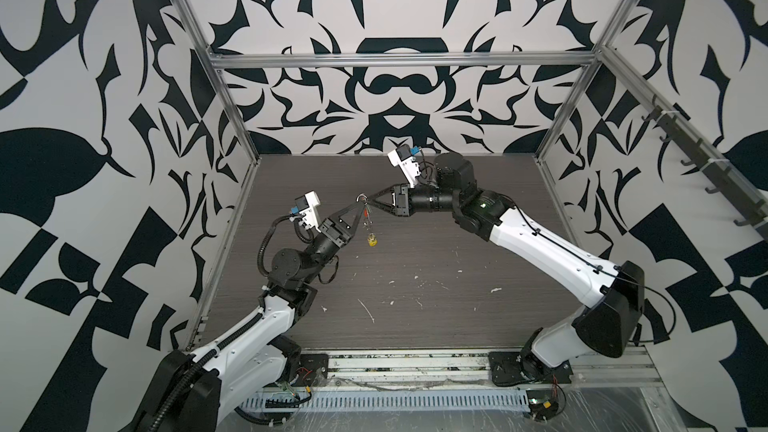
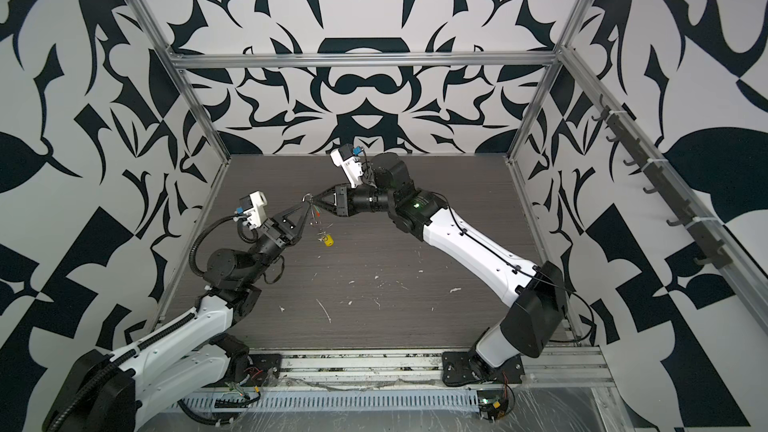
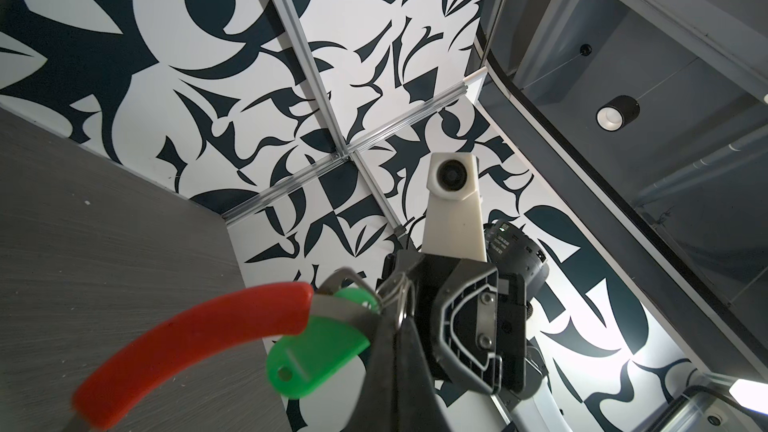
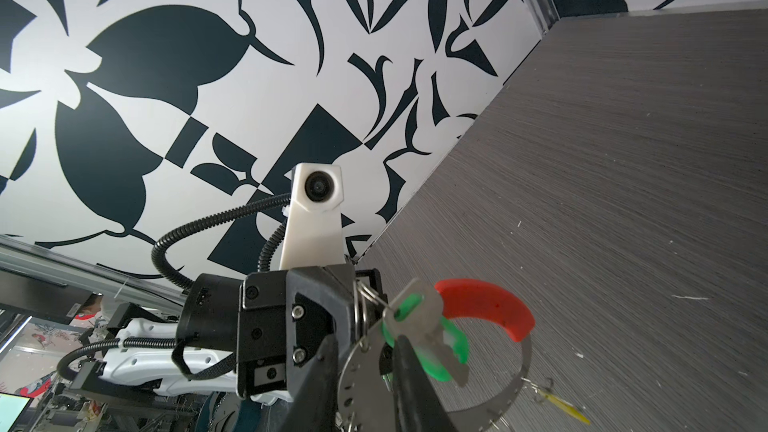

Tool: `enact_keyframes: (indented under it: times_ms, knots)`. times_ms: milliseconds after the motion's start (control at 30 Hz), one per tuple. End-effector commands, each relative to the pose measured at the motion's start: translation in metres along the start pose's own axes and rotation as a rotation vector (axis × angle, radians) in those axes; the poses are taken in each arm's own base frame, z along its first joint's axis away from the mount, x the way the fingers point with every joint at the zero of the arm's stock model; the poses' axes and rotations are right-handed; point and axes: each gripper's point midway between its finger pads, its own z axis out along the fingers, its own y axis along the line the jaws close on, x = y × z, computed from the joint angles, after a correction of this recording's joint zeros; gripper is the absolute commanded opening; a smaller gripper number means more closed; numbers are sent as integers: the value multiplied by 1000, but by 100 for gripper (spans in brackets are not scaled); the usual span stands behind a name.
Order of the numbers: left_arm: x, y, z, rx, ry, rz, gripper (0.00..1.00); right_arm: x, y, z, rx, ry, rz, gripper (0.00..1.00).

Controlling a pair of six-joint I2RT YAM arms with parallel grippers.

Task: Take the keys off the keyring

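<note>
flecked dark table [image 1: 457, 243] | patterned walls [image 1: 399, 89] | left claw [image 1: 357, 203] clamps keyring [image 3: 199, 338] | right claw [image 1: 371, 202] narrow, hold unclear

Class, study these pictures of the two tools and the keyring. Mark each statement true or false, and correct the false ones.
1. The left tool and the right tool meet at the keyring, above the table. True.
2. The keyring's sleeve is blue. False: the sleeve is red.
3. The yellow key hangs below the tools. True.
4. The green key lies alone at the table's front edge. False: the green key is up at the keyring, beside the sleeve.
5. The left tool is wide open. False: it is shut on the keyring.
</note>
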Motion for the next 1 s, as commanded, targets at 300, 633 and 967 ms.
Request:
enact_keyframes:
  times_ms: [300, 633, 967]
  knots:
    - [-2, -12, -3, 59, -11, 7, 0, -25, 30, -2, -85, -58, -62, 26]
    - [-2, -8, -3, 54, -12, -2, 0, -26, 32, -2, -100, -56, -68, 21]
    - [-2, -9, -1, 64, -8, -6, 0, -25, 27, 2, -85, -43, -61, 20]
